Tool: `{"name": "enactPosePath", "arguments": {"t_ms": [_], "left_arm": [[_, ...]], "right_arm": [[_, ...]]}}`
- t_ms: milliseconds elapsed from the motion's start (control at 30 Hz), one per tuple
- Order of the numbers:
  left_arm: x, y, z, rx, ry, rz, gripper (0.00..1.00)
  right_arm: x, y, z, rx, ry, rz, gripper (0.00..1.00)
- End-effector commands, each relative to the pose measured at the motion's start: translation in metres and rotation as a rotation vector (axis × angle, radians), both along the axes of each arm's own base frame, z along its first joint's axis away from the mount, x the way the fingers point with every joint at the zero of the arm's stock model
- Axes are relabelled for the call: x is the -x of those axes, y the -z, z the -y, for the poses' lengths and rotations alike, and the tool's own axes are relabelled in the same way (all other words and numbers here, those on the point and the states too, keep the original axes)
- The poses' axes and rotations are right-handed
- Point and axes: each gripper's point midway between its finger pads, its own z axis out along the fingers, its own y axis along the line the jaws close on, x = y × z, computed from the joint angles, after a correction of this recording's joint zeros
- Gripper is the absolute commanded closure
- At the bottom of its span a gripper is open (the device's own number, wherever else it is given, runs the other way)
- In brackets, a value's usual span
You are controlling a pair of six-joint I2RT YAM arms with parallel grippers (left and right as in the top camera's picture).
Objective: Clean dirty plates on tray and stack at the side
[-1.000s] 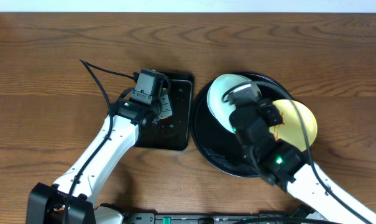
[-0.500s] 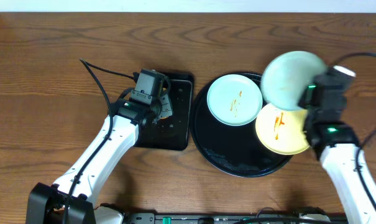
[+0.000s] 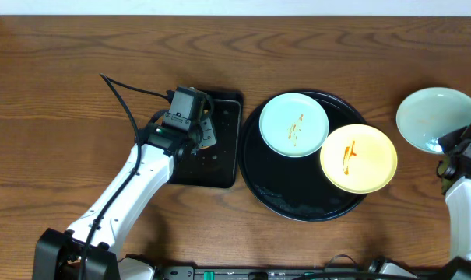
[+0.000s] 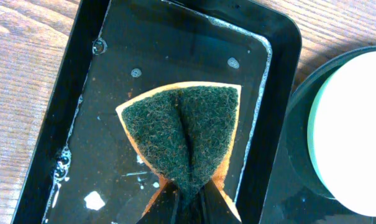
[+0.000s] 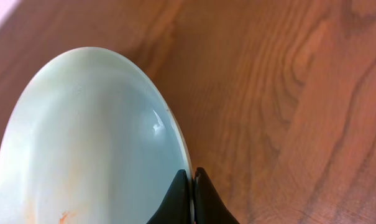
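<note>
You are carrying a mint plate point(image 3: 431, 115) off the tray point(image 3: 286, 201): half a second ago it was over the tray's rim, now it is hanging over the table point(image 3: 64, 78) at the right, well apart, so the stack is probably beginning there. Your right gripper point(image 5: 191, 186) is clamping its rim. The other mint plate point(image 3: 294, 124) and the yellow plate point(image 3: 358, 158) are staying smeared on the tray. Your left gripper point(image 4: 189, 202) is still squeezing the sponge point(image 4: 184, 130).
</note>
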Motion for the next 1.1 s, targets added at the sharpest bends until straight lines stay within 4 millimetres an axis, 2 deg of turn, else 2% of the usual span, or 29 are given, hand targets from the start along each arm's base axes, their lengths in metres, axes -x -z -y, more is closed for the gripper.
{"name": "enactPosePath", "arguments": {"t_ms": [0,100,133,200,300,333,400,467,567,800,833,900,967,1067], "left_arm": [[0.001,0.004,-0.003,-0.018,0.004,-0.007,0.92],[0.001,0.004,-0.003,-0.018,0.005,-0.008,0.92],[0.001,0.004,-0.003,-0.018,0.005,-0.007,0.92],[0.001,0.004,-0.003,-0.018,0.004,-0.007,0.92],[0.001,0.004,-0.003,-0.018,0.005,-0.007,0.92],[0.001,0.004,-0.003,-0.018,0.004,-0.007,0.92],[0.001,0.004,-0.003,-0.018,0.005,-0.007,0.92],[0.001,0.004,-0.003,-0.018,0.005,-0.008,0.92],[0.001,0.004,-0.003,-0.018,0.005,-0.008,0.92],[0.001,0.004,-0.003,-0.019,0.005,-0.009,0.92],[0.002,0.005,-0.003,-0.019,0.004,-0.011,0.92],[0.002,0.005,-0.003,-0.020,0.005,-0.011,0.92],[0.002,0.005,-0.003,-0.019,0.004,-0.011,0.92],[0.002,0.005,-0.003,-0.019,0.004,-0.011,0.92]], "right_arm": [[-0.003,0.003,0.008,-0.018,0.023,0.014,0.94],[-0.007,0.009,0.006,-0.032,0.001,0.006,0.77],[-0.009,0.010,0.003,-0.045,-0.022,0.008,0.70],[-0.020,0.012,-0.011,-0.086,-0.128,0.020,0.62],[-0.037,0.016,-0.052,-0.197,-0.389,0.049,0.52],[-0.042,0.017,-0.080,-0.271,-0.537,0.071,0.50],[-0.037,0.021,-0.106,-0.361,-0.650,0.067,0.46],[-0.022,0.033,-0.121,-0.436,-0.665,0.007,0.41],[0.001,0.049,-0.130,-0.491,-0.648,-0.098,0.43],[0.025,0.080,-0.143,-0.536,-0.659,-0.163,0.47],[0.029,0.089,-0.145,-0.537,-0.659,-0.163,0.52],[0.032,0.098,-0.147,-0.530,-0.660,-0.157,0.57],[0.033,0.105,-0.147,-0.519,-0.663,-0.147,0.67],[0.033,0.110,-0.148,-0.510,-0.668,-0.135,0.87]]}}
